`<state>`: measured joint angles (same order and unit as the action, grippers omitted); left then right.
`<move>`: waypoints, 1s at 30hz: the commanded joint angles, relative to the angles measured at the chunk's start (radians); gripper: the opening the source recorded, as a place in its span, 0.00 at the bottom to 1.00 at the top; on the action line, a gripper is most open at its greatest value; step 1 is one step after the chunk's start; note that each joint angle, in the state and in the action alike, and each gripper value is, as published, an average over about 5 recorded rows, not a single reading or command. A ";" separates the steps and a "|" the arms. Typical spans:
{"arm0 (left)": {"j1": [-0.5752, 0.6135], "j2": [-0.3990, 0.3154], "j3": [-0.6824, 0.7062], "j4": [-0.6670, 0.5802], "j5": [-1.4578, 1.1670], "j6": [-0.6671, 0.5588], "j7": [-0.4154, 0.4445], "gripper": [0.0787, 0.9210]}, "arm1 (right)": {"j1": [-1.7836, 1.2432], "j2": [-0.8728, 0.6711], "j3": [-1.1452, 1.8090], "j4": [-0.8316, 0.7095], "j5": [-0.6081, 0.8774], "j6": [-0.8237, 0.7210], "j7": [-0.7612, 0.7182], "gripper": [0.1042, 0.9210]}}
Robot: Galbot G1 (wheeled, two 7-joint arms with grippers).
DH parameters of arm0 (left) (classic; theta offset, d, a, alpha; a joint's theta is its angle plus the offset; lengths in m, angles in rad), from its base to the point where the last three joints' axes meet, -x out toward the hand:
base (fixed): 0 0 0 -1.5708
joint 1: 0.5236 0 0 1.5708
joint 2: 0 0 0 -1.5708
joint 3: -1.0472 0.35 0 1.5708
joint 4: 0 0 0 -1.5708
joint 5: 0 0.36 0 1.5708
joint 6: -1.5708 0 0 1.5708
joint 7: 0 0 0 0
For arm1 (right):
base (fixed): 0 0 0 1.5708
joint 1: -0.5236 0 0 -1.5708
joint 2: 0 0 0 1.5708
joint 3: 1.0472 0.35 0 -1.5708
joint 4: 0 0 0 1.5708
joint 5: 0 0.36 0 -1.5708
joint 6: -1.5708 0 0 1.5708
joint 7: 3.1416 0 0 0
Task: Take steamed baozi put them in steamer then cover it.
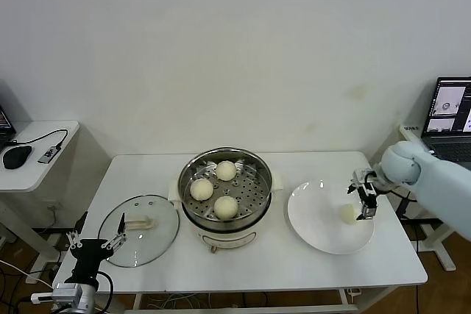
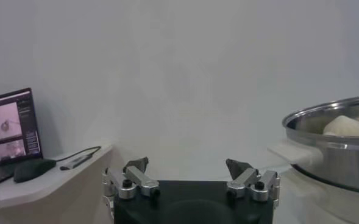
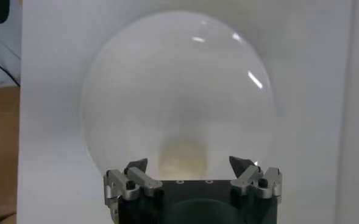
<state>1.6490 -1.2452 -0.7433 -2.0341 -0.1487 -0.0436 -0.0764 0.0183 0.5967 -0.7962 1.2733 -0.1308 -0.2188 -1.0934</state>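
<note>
The right tool (image 1: 366, 203) is being held wide open over the white plate (image 1: 313, 229), just beside the last baozi (image 1: 348, 214), with nothing between its fingers. Three baozi (image 1: 213, 190) are already being carried on the perforated tray inside the steamer (image 1: 225, 190) at mid-worktop (image 1: 294, 266). The cover (image 1: 140, 220) is lying flat on the worktop to the steamer's left. The left tool (image 1: 94, 241) is being kept well above the worktop's front-left corner, spread open and empty.

The main risk is being judged as a poor grasp on the last baozi. The dough looks soft and round, so it could be squashed by a hard squeeze, or nudged across the smooth plate if one finger arrives first. If it is being gripped off-centre, it could be dropped on the way to the steamer. The free space on the tray is limited, so a neighbouring bun could be pressed during placing. Later, the cover could be set crooked on the rim.

The whole layout is being given only by the head view. In the right wrist view, the baozi (image 3: 181, 159) is being shown close in, lying between the open fingers (image 3: 135, 167) on the plate (image 3: 179, 79). In the left wrist view, the steamer's rim (image 2: 325, 119) is being seen side-on with a bun top (image 2: 346, 126) showing above it, and the left tool (image 2: 187, 165) is confirmed empty.
</note>
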 commanded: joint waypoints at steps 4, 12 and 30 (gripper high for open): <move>0.002 -0.005 -0.002 0.000 0.003 -0.001 0.000 0.88 | -0.162 0.137 0.174 -0.231 -0.120 0.033 0.011 0.88; 0.003 -0.006 -0.004 0.001 0.003 -0.003 0.000 0.88 | -0.174 0.164 0.189 -0.256 -0.139 0.031 0.019 0.87; 0.007 -0.006 -0.013 -0.001 0.003 -0.006 0.000 0.88 | -0.114 0.125 0.139 -0.180 -0.115 -0.002 0.004 0.58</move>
<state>1.6564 -1.2523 -0.7564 -2.0357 -0.1448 -0.0496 -0.0765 -0.1378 0.7402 -0.6168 1.0481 -0.2677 -0.2063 -1.0798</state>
